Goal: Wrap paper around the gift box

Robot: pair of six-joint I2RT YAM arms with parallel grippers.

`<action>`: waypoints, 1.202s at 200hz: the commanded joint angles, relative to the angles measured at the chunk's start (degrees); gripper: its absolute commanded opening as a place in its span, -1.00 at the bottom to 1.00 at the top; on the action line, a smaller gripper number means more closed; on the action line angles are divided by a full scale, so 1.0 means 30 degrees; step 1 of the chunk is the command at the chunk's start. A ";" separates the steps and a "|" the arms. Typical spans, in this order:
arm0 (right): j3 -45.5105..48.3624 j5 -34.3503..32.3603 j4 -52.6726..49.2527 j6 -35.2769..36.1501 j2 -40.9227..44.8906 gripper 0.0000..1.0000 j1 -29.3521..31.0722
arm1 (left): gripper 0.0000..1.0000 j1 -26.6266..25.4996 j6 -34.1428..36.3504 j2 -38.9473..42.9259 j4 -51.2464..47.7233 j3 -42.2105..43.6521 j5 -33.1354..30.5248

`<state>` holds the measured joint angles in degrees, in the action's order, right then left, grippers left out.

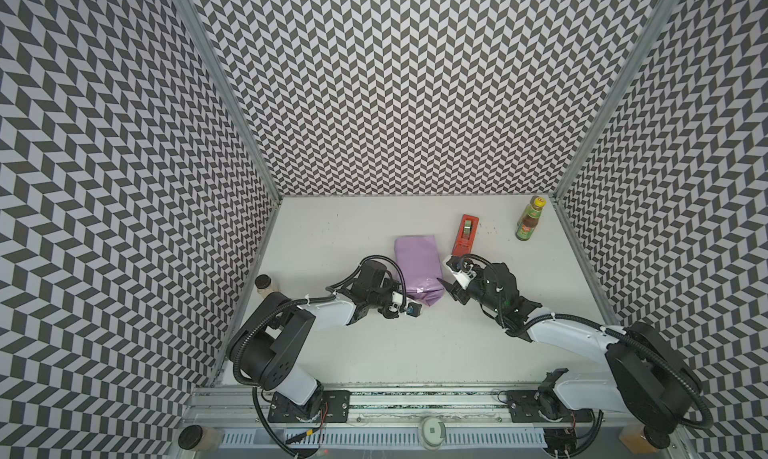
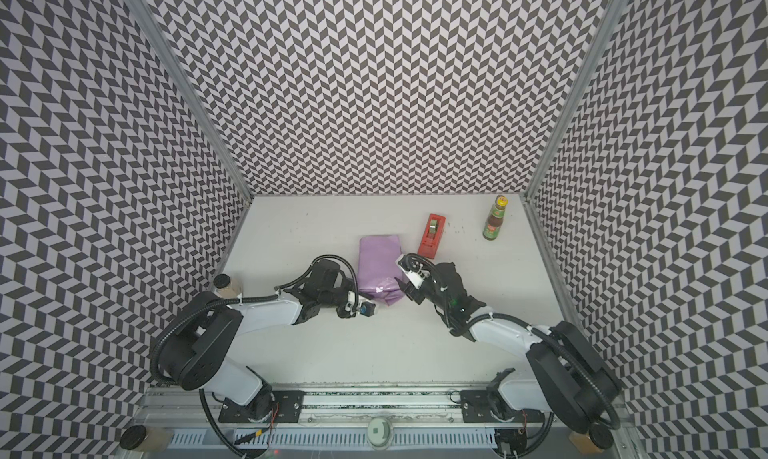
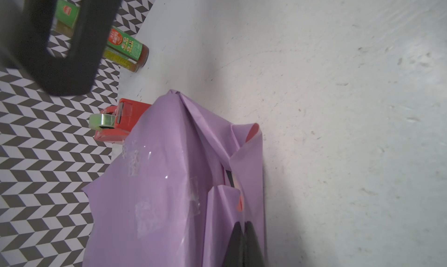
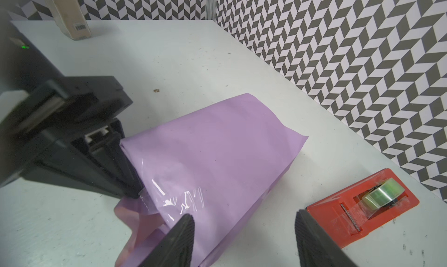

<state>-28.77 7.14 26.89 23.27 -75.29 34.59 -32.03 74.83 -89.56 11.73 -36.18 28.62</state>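
two grippers to watch here, both down at the near end of the paper, lilac face out, creased and folded shut into one long wrap in the middle of the white table, lengthwise from near to far with a slight lean. strips of glossy clear tape across its top near that end. hardly any sight of the gift box itself: just a dark sliver in a gap between the folds in the left wrist view, otherwise buried inside the paper, mid-table. on to the left gripper: pressed tight together, tips against the loose folded flaps at the paper's near left corner; impossible to tell about any flap pinched between them. pale pink underside peeking out of those flaps. over to the right gripper: spread wide, gripping nothing, hovering at the near right corner, one of its fingers above the taped top, its partner above bare table between the paper and the red tape dispenser. flat on the table, that dispenser, just beside the paper's right side and apart from it in both top views, a greenish roll seated in it. further back on the right, close to the far corner, an upright sauce bottle with a green label and a yellow cap. over by the left wall, a jar of pale powder under a dark lid, well apart from the paper.
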 commanded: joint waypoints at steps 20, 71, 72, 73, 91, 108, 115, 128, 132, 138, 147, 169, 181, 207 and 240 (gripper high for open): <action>0.0794 0.0961 0.0274 0.3108 0.1018 0.36 0.0027 | -1.00 0.0465 -0.0922 -0.0130 -0.0056 -0.0569 0.1329; 0.2027 0.0326 0.0265 0.5375 0.1671 0.33 0.2104 | -1.00 0.0613 -0.1007 -0.0451 -0.0104 -0.0587 0.1592; 0.2045 0.0292 0.0250 0.5416 0.1679 0.33 0.2187 | -1.00 0.0621 -0.0992 -0.0446 -0.0102 -0.0576 0.1592; 0.2068 0.0260 0.0242 0.5481 0.1669 0.33 0.2228 | -1.00 0.0624 -0.0985 -0.0443 -0.0101 -0.0586 0.1592; 0.2511 -0.0248 0.0809 0.6238 0.1419 0.35 0.3023 | -1.00 0.0617 -0.0921 -0.0441 -0.0159 -0.0509 0.1730; 0.2869 -0.0573 0.1781 0.6794 0.0976 0.52 0.3389 | -1.00 0.0624 -0.0898 -0.0499 -0.0104 -0.0407 0.1834; 0.2934 -0.0604 0.2108 0.7071 0.0753 0.64 0.3481 | -1.00 0.0618 -0.0890 -0.0565 -0.0100 -0.0389 0.1883; 0.2916 -0.1000 0.2774 0.7463 0.0255 0.85 0.3601 | -1.00 0.0618 -0.0775 -0.0674 -0.0244 -0.0371 0.1939; 0.2837 -0.1082 0.2837 0.7582 0.0082 0.87 0.3640 | -1.00 0.0608 -0.0769 -0.0715 -0.0246 -0.0378 0.1971; 0.2634 -0.1062 0.2706 0.7894 -0.0155 0.89 0.3646 | -1.00 0.0617 -0.0716 -0.0735 -0.0192 -0.0348 0.1936; 0.2355 -0.1242 0.2820 0.8135 -0.0529 0.90 0.3645 | -1.00 0.0616 -0.0714 -0.0734 -0.0231 -0.0400 0.1944; 0.2012 -0.1101 0.3460 0.9164 -0.1477 0.91 0.3621 | -1.00 0.0637 -0.0701 -0.0774 -0.0247 -0.0412 0.1943; 0.1681 -0.1113 0.3417 1.0079 -0.2240 0.91 0.3584 | -1.00 0.0630 -0.0688 -0.0824 -0.0269 -0.0432 0.1915; 0.1466 -0.1092 0.4743 1.0511 -0.3507 0.91 0.3455 | -1.00 0.0647 -0.0685 -0.0739 -0.0305 -0.0412 0.1907; 0.1185 -0.1735 0.6256 1.1123 -0.4794 0.83 0.3169 | -1.00 0.0629 -0.0597 -0.0748 -0.0277 -0.0341 0.1886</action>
<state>-23.79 2.98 38.00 53.32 -87.61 44.80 -30.20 72.47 -91.15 11.44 -36.77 32.69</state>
